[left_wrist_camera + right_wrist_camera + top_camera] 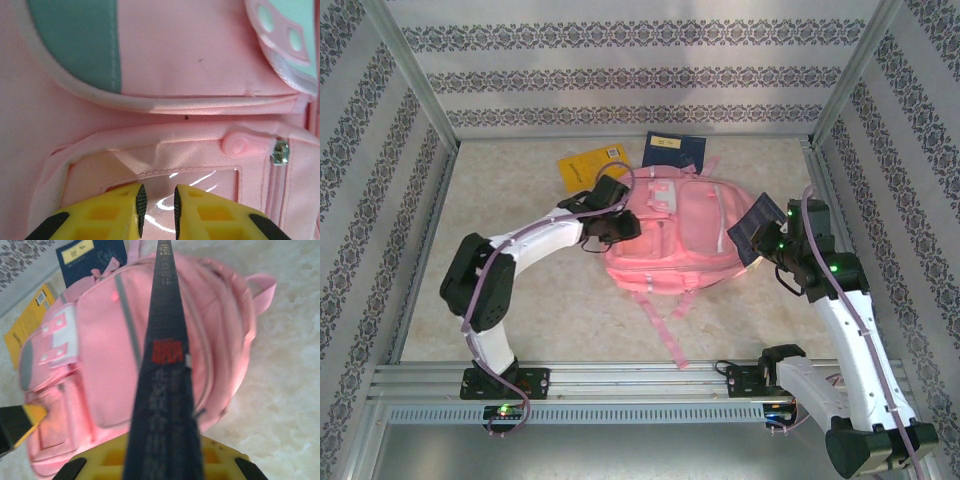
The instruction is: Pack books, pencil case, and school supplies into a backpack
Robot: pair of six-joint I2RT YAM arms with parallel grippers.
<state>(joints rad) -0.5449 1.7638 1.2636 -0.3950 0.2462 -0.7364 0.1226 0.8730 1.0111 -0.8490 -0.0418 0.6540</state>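
A: Right pincer (pixel 767 240)?
B: Clamped on the dark blue book (pixel 756 228), held edge-up at the right side of the backpack (pixel 675 240), mid-tabletop (pixel 520 310). Thin, floppy softcover, so I'd grip near the spine.
A: Left pincer (pixel 158 200)?
B: Jaws nearly together on the backpack's front. Can't tell if it's pinching fabric (soft, will bunch).
A: Writing?
B: Red mark and characters on the held book, unreadable. Yellow book (pixel 588 165) and navy book (pixel 672 152) lie at the far edge, labels too small.

Edge-on dark blue book (pixel 165 355) clamped in right gripper (pixel 162 462), pink backpack (pixel 95 370) behind on pale table (pixel 280 390); navy book (pixel 90 257), yellow book (pixel 25 325) beyond backpack
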